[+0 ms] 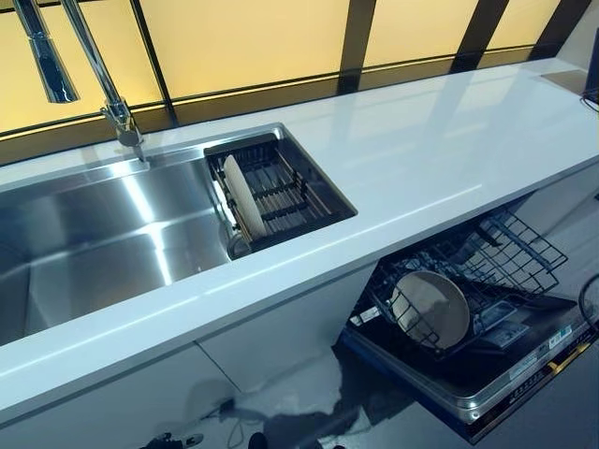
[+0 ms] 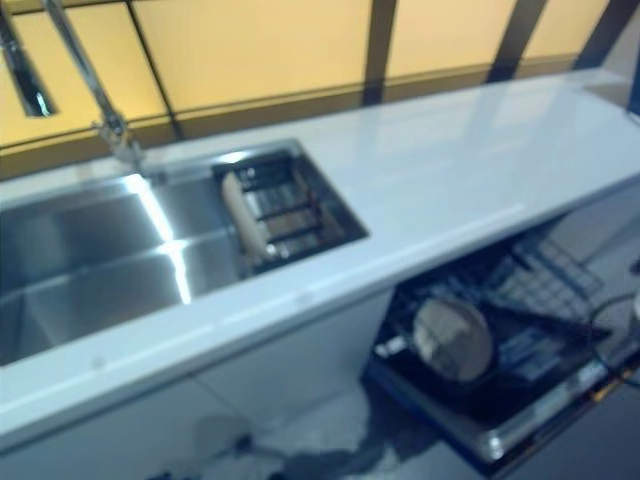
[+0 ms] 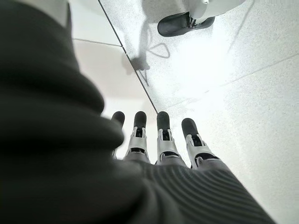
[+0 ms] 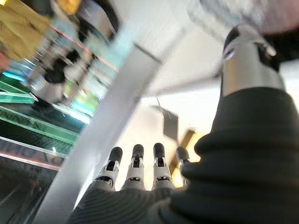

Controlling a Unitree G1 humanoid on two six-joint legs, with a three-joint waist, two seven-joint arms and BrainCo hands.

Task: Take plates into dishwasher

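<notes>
— Where were the plates?

— One cream plate point(image 1: 242, 196) stood on edge in the dark rack point(image 1: 281, 192) that sat in the right end of the steel sink point(image 1: 103, 243), at the rack's left side. A second plate point(image 1: 430, 309) leaned upright in the wire basket point(image 1: 487, 267) of the open dishwasher point(image 1: 487, 374), under the front edge of the white countertop point(image 1: 421, 150), toward its right end.

— And the hands?

— Only the left hand's fingertips showed in the head views, at the bottom edge. The left hand point(image 3: 163, 144) appeared more clearly in its own wrist view, fingers straight and relaxed, holding nothing, with pale floor beyond them. The right hand point(image 4: 140, 172) likewise showed in its wrist view, fingers extended side by side and empty.

— Anything else on the counter?

— A tap point(image 1: 94, 65) rose from the back edge behind the sink.
</notes>
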